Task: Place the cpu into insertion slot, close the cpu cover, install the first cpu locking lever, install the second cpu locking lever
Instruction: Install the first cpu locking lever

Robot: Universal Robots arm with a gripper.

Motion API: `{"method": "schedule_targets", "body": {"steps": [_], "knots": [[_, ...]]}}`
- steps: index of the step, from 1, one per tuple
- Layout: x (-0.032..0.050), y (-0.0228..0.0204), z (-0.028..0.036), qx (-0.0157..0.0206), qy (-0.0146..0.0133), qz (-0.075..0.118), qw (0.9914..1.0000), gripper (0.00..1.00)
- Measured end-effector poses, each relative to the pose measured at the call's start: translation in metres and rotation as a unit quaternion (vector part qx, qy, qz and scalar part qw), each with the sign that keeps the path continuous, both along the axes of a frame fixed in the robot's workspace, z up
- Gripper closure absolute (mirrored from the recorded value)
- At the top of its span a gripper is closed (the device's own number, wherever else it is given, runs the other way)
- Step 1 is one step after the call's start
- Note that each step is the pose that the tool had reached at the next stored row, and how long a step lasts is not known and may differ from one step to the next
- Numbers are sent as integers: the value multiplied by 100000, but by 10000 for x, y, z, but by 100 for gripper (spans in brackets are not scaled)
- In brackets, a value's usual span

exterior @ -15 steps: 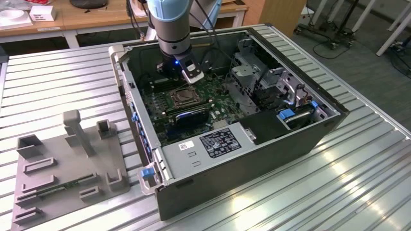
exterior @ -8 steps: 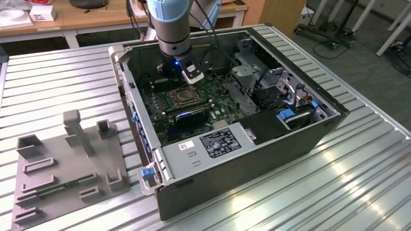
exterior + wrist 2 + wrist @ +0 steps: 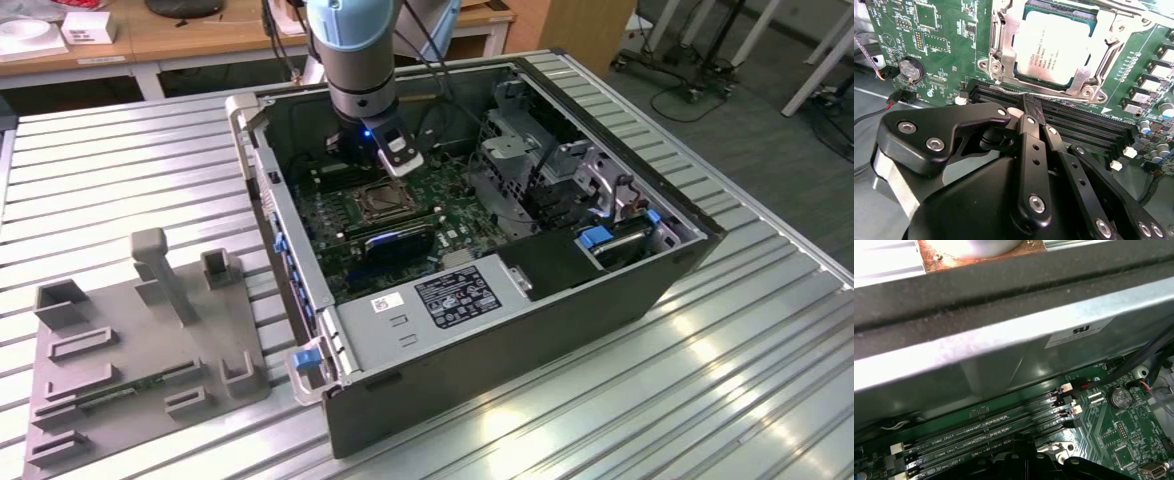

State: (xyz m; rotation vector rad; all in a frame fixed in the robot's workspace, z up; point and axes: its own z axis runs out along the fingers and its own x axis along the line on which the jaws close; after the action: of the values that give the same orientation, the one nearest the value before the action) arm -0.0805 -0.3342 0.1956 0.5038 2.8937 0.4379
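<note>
cpu (image 3: 1051, 47) was seated, cpu cover (image 3: 1002, 47) down over it. gripper (image 3: 1030, 106) fingers (image 3: 1030, 145) were pinched together, empty, near the cover edge over memory slots (image 3: 1084, 127). Likely first-lever step; it called for precise tip placement.

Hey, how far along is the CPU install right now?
Done: the cpu sits in the insertion slot, with the cpu cover closed over its edges. In hand: the gripper, fingers together, is poised at the cover's edge beside the memory slots. Left: both locking levers; whether either is latched I cannot tell.
</note>
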Motion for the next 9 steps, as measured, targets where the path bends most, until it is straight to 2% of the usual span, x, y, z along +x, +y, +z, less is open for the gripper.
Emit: {"method": "schedule_targets", "body": {"steps": [4, 9], "knots": [[0, 0, -16, 178, -6, 0, 100000, 89], [0, 0, -18, 190, -3, 0, 100000, 89]]}}
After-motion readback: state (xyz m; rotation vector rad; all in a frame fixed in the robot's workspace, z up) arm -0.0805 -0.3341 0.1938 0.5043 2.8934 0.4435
